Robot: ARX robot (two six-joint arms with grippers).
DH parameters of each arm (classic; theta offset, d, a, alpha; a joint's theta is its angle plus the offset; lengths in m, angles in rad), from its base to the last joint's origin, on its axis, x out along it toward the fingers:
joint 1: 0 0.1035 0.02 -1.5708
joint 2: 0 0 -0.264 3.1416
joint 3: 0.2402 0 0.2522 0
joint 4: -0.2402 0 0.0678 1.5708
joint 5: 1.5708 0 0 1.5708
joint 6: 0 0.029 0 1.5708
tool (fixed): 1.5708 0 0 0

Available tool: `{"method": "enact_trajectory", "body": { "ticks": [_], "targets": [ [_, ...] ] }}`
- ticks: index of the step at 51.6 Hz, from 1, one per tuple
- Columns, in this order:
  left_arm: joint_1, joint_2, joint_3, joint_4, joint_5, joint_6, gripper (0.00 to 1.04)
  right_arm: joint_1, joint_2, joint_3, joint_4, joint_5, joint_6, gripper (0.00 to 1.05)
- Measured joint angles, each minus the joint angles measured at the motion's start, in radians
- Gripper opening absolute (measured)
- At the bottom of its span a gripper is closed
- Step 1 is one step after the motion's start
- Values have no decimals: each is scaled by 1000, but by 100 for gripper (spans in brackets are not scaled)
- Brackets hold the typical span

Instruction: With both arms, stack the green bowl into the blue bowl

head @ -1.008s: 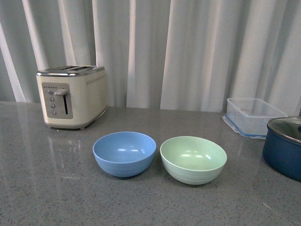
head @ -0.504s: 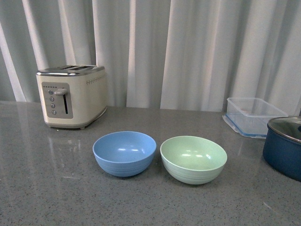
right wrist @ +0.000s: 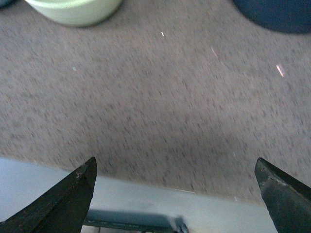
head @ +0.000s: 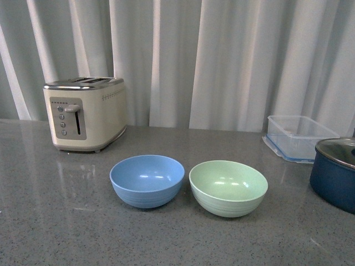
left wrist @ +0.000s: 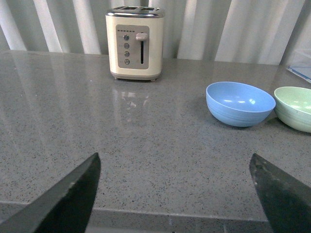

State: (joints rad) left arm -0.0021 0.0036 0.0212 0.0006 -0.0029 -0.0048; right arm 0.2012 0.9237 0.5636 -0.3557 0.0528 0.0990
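The green bowl (head: 228, 187) sits upright on the grey surface (head: 55, 221), just right of the blue bowl (head: 147, 180), a narrow gap between them. The left pincer (left wrist: 173, 159) and right pincer (right wrist: 175, 162) both gape wide, holding nothing.

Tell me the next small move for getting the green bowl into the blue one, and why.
Probably reach the right pincer forward to the rim of the green bowl. It and the left pincer are open and empty, back near the edge of the counter, while the green bowl sits untouched beside the blue bowl, on the right arm's side.
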Motion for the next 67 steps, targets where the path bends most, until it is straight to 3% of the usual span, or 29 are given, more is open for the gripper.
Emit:
{"method": "enact_trajectory", "body": {
  "ticks": [3, 12, 26, 42, 67],
  "targets": [
    [0, 0, 0, 0, 0, 1, 100, 24, 117, 97, 7, 0, 35, 95],
    [0, 0, 0, 0, 0, 0, 98, 47, 440, 351, 8, 9, 198, 95],
    [0, 0, 0, 0, 0, 0, 98, 54, 681, 535, 6, -7, 327, 95],
    [0, 0, 0, 0, 0, 0, 98, 55, 883, 729, 9, -16, 346, 95],
    [0, 0, 0, 0, 0, 0, 98, 23, 1038, 851, 16, -44, 333, 95]
  ]
}}
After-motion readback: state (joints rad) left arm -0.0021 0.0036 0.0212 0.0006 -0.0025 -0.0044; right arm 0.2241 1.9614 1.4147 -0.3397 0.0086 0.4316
